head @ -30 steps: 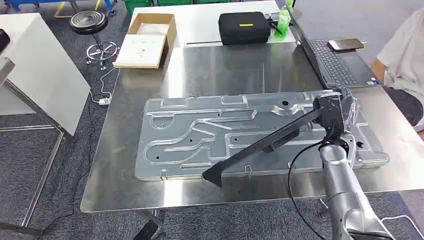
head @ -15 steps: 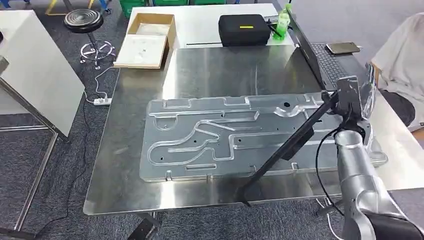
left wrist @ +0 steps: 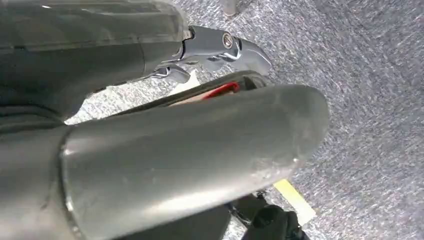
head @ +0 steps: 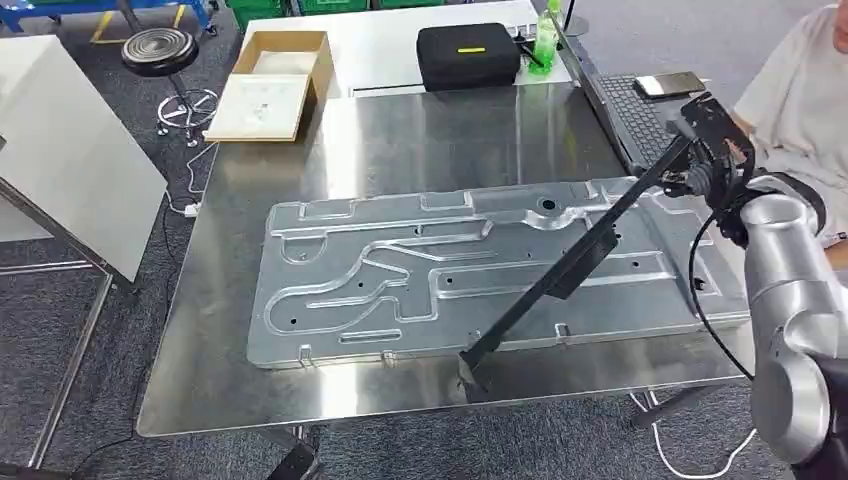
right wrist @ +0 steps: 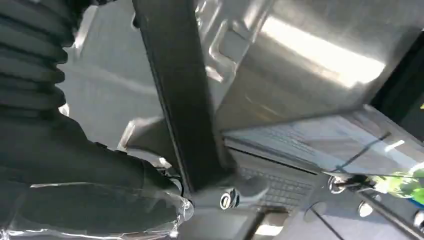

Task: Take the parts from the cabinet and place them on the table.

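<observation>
My right hand (head: 710, 150) grips the upper end of a long black bar (head: 560, 275) above the steel table's (head: 440, 130) far right side. The bar slopes down and toward me across a large stamped metal panel (head: 400, 280) that lies flat on the table. Its lower tip sits by the panel's front edge, and I cannot tell whether it touches the table. In the right wrist view the black bar (right wrist: 175, 90) runs out from my right hand (right wrist: 75, 165) over the panel. My left hand (left wrist: 190, 150) hangs above grey carpet with nothing in it.
A laptop (head: 650, 110) and a phone (head: 672, 84) lie just behind my right hand. A person (head: 800, 90) sits at the far right. At the back are a black case (head: 468, 55), a green bottle (head: 545, 40) and a cardboard box (head: 270, 80). A stool (head: 160, 50) stands far left.
The camera has shifted. My right hand has risen and swung out to the right with the bar's top end. The bar now stands steeper, its low tip nearer the table's front edge.
</observation>
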